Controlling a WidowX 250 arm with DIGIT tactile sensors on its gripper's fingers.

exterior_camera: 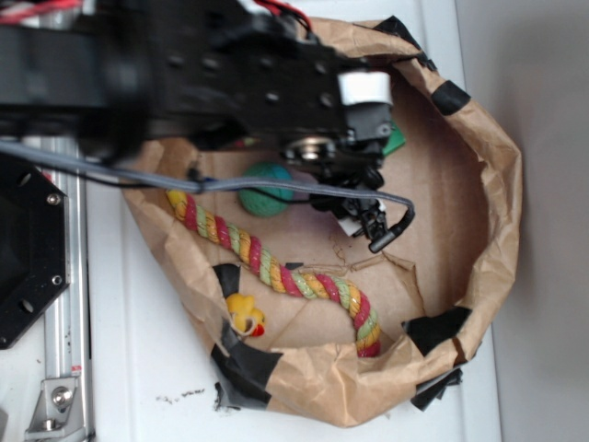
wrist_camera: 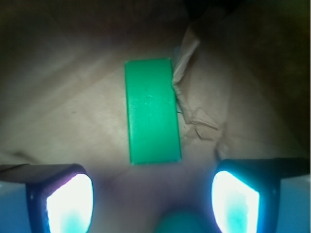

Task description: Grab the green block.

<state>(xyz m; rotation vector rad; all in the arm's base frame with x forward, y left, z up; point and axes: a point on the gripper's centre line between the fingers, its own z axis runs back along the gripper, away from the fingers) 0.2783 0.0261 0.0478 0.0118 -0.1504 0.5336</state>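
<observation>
Exterior view: a black robot arm reaches in from nine o'clock over a brown paper bag that lies open like a shallow basin on a white counter. The end effector hangs over the middle of the bag floor; from here I cannot tell how its jaws stand. Only a corner of the green block shows, peeking out at about one o'clock from the end effector, close by the bag's far wall. A round green ball sits at nine o'clock from the end effector, partly under the arm. A braided rope toy runs across the floor toward five o'clock, and a small yellow duck rests near the bag's edge at seven o'clock.

Wrist view: the end effector is open, its two lit fingers at the lower corners with nothing between them. The green block lies flat at twelve o'clock, ahead of the fingers and apart from them, its long axis running twelve to six. A crumpled paper fold touches its three o'clock edge and may crowd that finger. The ball's top shows at six o'clock.
</observation>
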